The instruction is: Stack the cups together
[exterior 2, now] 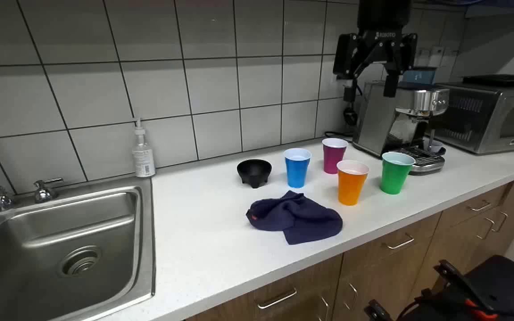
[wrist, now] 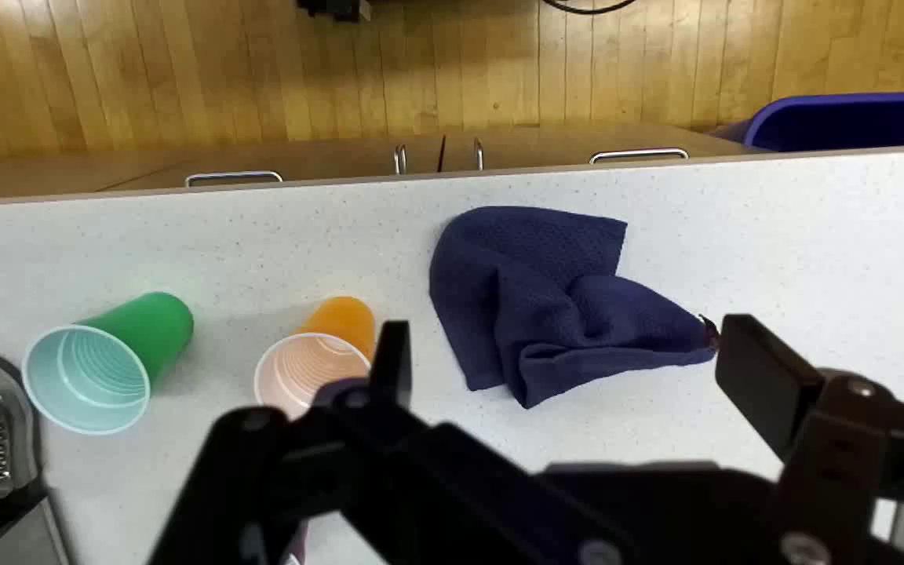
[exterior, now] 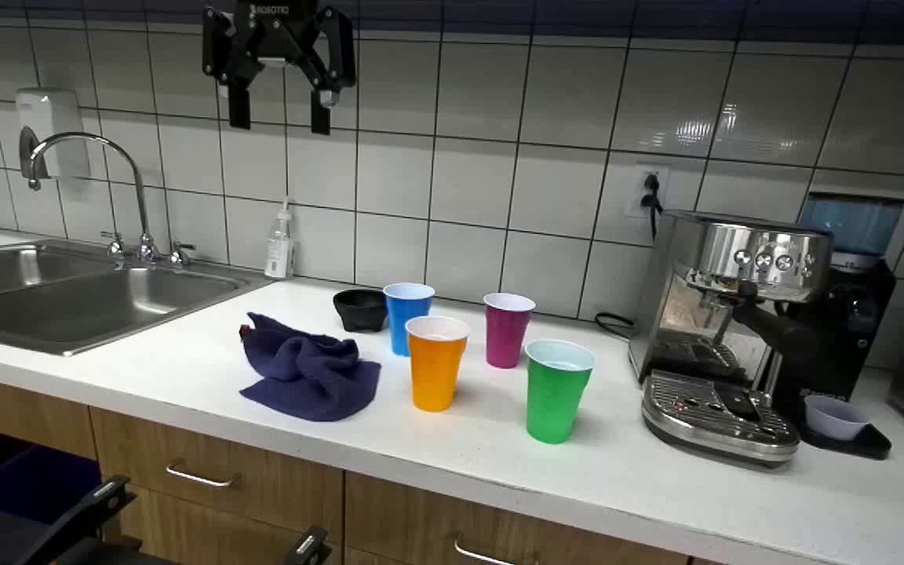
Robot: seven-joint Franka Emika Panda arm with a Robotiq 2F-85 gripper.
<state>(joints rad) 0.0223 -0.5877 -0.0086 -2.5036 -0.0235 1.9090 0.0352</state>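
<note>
Tiled wall (exterior: 468,184) behind, white counter (exterior 2: 203,258) in front, steel sink (exterior: 130,298) at the left, coffee machine (exterior: 723,329) at the right. My claw (exterior: 280,118) hangs high over the counter, jaws spread, nothing between them. On the counter, the blue cup (exterior: 401,318) stands far left, the purple cup (exterior: 505,337) far and right of it, the orange cup (exterior: 435,369) near, the green cup (exterior: 555,400) near right, all upright and apart.

None is nested, so I take the step in hand to be the first pick. I'd go for the green cup, at the right end of the group, keeping clear of the coffee machine. Come straight down, close lightly because the plastic looks thin and may buckle, lift well up, then centre it upright over the orange cup's mouth and lower slowly.

Counted: four cups, one each in blue, purple, orange and green; one black bowl (exterior 2: 254,173), left of the blue cup; one navy cloth (exterior 2: 301,218), near left; one pump bottle (exterior 2: 143,154) by the sink.
</note>
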